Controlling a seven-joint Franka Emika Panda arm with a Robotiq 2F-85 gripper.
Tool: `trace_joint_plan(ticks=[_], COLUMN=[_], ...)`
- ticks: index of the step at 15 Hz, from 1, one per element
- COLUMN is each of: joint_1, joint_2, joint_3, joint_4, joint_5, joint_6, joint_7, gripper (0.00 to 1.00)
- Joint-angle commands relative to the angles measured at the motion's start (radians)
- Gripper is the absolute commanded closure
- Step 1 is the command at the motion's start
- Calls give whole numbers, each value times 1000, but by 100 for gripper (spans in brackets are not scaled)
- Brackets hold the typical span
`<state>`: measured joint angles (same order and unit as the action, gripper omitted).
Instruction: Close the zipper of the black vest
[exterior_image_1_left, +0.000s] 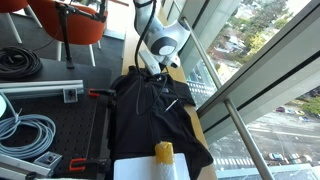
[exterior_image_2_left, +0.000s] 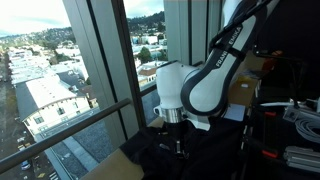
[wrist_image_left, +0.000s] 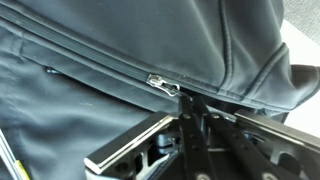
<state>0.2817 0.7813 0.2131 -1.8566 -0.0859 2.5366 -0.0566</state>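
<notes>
1. The thin dark zipper (wrist_image_left: 100, 62) runs on a slant across the wrist view, from the upper left down to its small silvery pull tab (wrist_image_left: 163, 84) near the middle of the picture. Left of the tab the two edges lie joined. Right of it the fabric folds over in a thick roll.
2. It belongs to the large soft black vest (exterior_image_1_left: 160, 105), which lies spread flat along the tan wooden table (exterior_image_1_left: 203, 128), also dark under the arm in an exterior view (exterior_image_2_left: 165, 162).
3. The dark metal tool (wrist_image_left: 192, 120) sits just beside the tab, with its fingertips low on the fabric. It is nearly closed, with the end of the tab between its fingertips.
4. In the first exterior view the tool (exterior_image_1_left: 152, 72) (exterior_image_2_left: 178, 146) hangs from the white arm over the far end of the vest.
5. A small yellow object (exterior_image_1_left: 163, 152) stands at the vest's near end.
6. A black coiled cable (exterior_image_1_left: 18, 62) and a pale coiled hose (exterior_image_1_left: 25, 130) lie well apart from the vest.
</notes>
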Motion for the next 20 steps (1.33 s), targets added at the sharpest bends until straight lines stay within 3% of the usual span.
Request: trace_joint_plan(ticks=[1, 9, 20], joint_1=[20, 62, 102], joint_2=[68, 120, 110], joint_3=[41, 91, 105], joint_4=[87, 183, 204], joint_5=[37, 64, 64], joint_6=[-16, -24, 1], joint_7=[1, -1, 4], gripper=[98, 98, 98])
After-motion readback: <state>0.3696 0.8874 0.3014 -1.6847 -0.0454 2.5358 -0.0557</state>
